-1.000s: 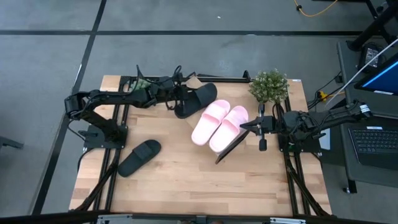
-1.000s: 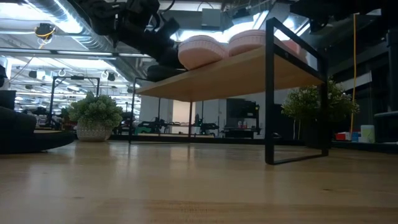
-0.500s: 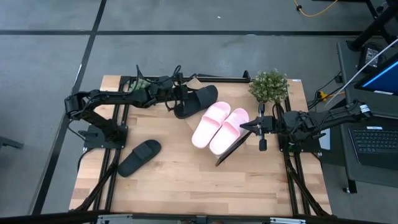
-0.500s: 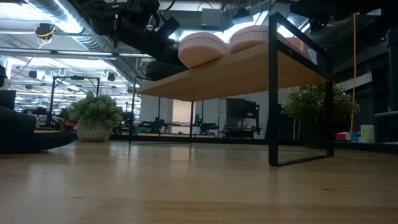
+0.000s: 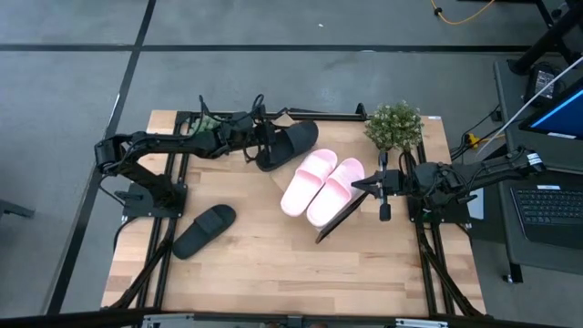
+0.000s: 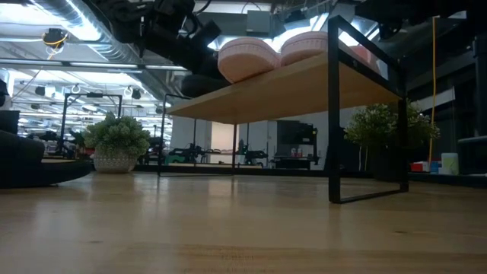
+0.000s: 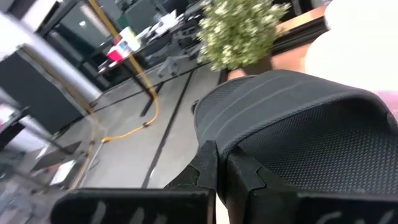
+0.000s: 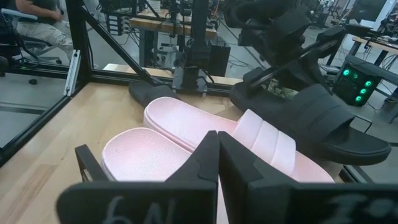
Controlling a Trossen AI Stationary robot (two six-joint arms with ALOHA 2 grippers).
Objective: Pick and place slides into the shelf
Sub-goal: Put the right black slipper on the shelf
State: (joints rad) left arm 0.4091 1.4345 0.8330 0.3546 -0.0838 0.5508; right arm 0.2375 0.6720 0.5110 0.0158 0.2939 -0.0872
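Black slide has edged toward twelve o'clock in the left gripper, clamped on it (pink pair shelved); right gripper closed.

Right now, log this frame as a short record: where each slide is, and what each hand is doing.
pink pair: side by side on the shelf
black slide one: gripped by the left hand at the shelf's far end
black slide two: on the table, off the shelf
right hand: shut, empty, beside the pink pair
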